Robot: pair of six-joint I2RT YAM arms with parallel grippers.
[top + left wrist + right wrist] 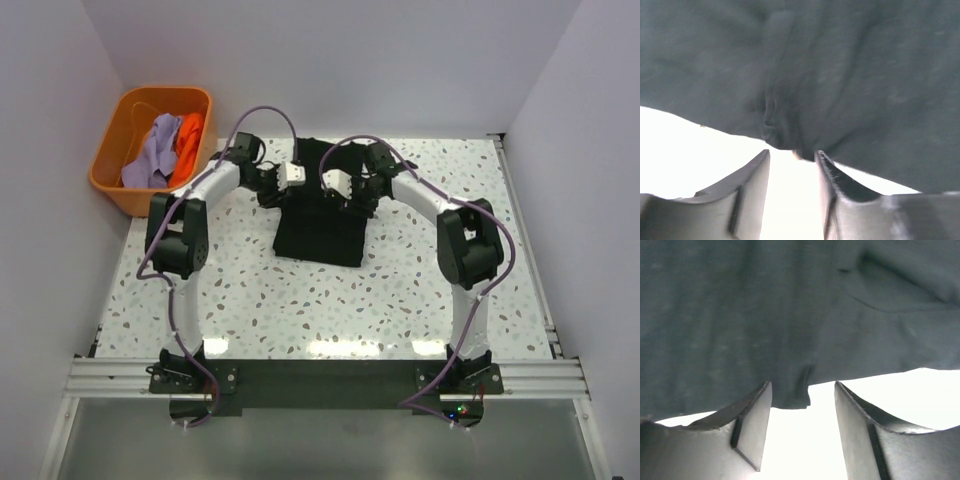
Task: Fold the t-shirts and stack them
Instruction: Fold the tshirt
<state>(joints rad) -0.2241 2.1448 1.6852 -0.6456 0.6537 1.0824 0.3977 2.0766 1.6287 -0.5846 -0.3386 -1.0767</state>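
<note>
Table (420, 290): a speckled white top, on which the work is laid out.
Black t-shirt (320, 235): found at the table's centre, between the two arms. It is lying flat as a part-folded oblong with its near edge squared; parts of the middle are hidden under the wrists.
Tub (110, 170): orange plastic, set at the far left corner, well apart from the black shirt.
Lavender t-shirt (150, 155): bundled unfolded inside the tub.
Orange t-shirt (188, 140): crumpled beside it in the same tub.
Left gripper (792, 162): jaws are parted and nothing is clamped. A puckered edge of black cloth is seen just beyond the fingertips.
Right gripper (802, 402): jaws are spread wider. A tip of the cloth hem dips between them but is not pinched.
Step in hand: judged to be a fold of the black shirt, with the cloth released on the table.
Next move: both arms are to be lifted clear without snagging the hem; a fresh paired grasp is then called for to finish the fold.
Writing: no brand, label or lettering can be read.
</note>
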